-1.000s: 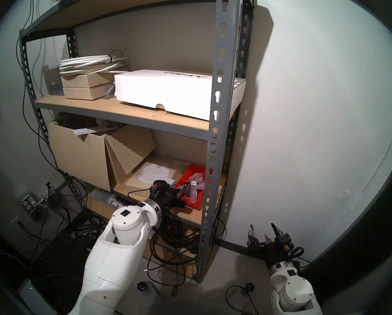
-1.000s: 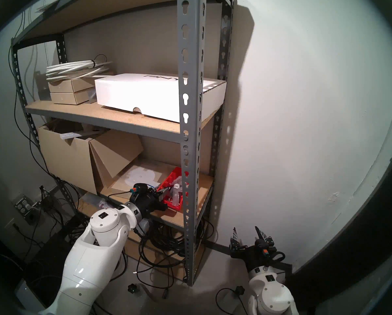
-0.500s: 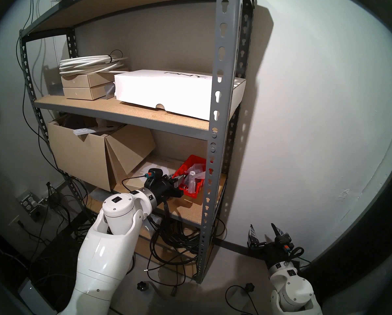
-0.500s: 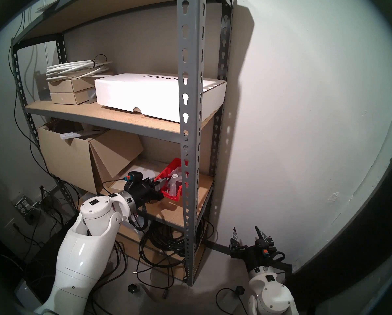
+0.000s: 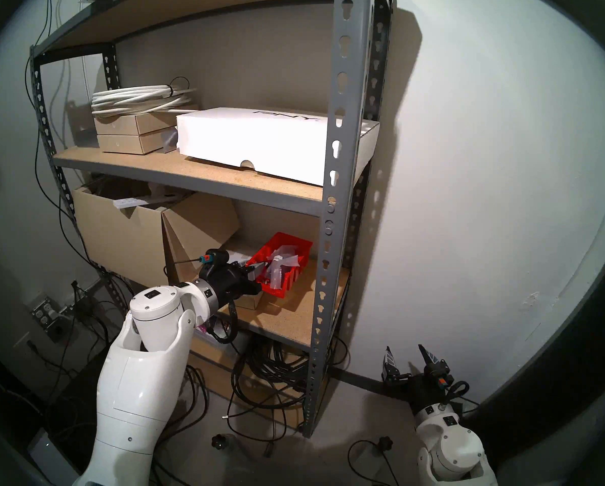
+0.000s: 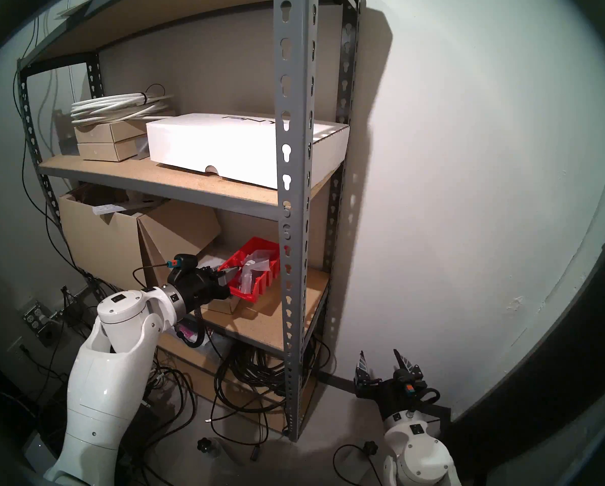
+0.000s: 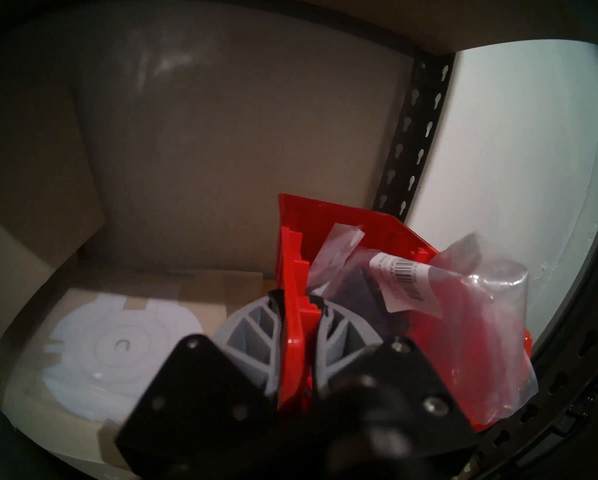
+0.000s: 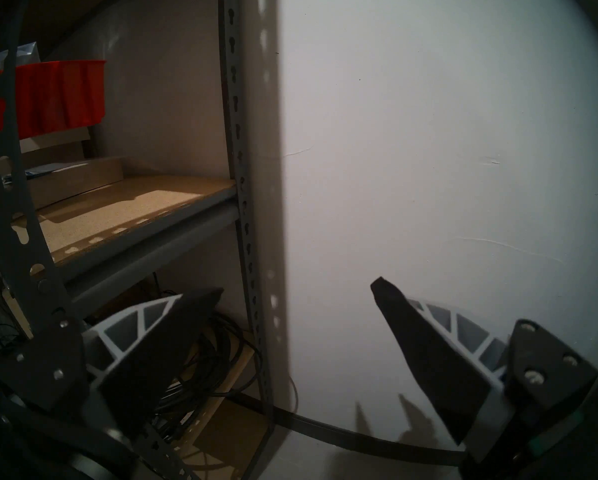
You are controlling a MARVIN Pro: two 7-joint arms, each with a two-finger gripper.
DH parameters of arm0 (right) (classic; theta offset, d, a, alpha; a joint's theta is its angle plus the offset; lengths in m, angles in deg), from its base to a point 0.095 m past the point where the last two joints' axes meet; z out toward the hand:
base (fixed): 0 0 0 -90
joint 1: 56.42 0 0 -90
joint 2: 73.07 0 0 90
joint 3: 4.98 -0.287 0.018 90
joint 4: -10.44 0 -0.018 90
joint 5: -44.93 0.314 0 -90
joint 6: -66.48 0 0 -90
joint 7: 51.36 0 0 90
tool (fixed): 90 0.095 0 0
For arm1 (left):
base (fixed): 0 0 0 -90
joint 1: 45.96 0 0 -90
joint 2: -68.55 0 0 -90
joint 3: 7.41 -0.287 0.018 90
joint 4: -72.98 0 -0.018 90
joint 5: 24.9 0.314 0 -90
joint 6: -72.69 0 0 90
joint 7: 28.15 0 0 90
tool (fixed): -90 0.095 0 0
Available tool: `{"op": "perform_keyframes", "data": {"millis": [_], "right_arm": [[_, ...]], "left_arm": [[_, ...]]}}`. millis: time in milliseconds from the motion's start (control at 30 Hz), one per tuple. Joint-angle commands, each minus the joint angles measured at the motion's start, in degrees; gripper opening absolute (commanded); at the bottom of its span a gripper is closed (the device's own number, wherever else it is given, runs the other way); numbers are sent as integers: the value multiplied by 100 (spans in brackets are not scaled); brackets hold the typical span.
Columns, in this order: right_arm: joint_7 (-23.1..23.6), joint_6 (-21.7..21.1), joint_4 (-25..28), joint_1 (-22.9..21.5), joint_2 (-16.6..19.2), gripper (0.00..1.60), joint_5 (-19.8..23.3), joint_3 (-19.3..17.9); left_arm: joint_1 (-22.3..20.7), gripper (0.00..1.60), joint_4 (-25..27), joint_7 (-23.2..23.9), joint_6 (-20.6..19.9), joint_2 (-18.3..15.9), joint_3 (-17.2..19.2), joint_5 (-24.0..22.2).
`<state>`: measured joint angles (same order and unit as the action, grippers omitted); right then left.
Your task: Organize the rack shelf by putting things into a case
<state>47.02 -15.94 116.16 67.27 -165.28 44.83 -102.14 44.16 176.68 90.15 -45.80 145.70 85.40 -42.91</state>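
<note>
Against the wall we see the rack shelf (image 5: 341,180), far larger than anything near our tools. Beside and below our left tool (image 7: 299,321) lies a flat tan box (image 7: 82,334). That tool pinches the near wall of the red bin (image 5: 283,264), held lifted and tilted above the shelf board. Just beyond its fingertips, crinkly bags (image 7: 429,316) fill the bin. Our right tool (image 8: 290,295) hangs wide apart, gripping nothing, low by the rack's foot.

Left gripper (image 7: 299,316) jaws clamped, arm extended; right gripper (image 8: 290,316) jaws spread.
</note>
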Motion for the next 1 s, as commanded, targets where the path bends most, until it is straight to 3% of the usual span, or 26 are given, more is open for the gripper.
{"op": "perform_keyframes", "data": {"millis": [0,733,967], "right_arm": [[0,16,109,-9,1,160,1,0],[0,14,111,-8,1,160,1,0],[0,13,113,-7,0,160,1,0]], "left_arm": [[-390,0,-37,122,47,-71,183,-135],[-588,0,-855,287,575,-189,510,-100],[-671,0,-1293,391,925,-230,492,-41]]}}
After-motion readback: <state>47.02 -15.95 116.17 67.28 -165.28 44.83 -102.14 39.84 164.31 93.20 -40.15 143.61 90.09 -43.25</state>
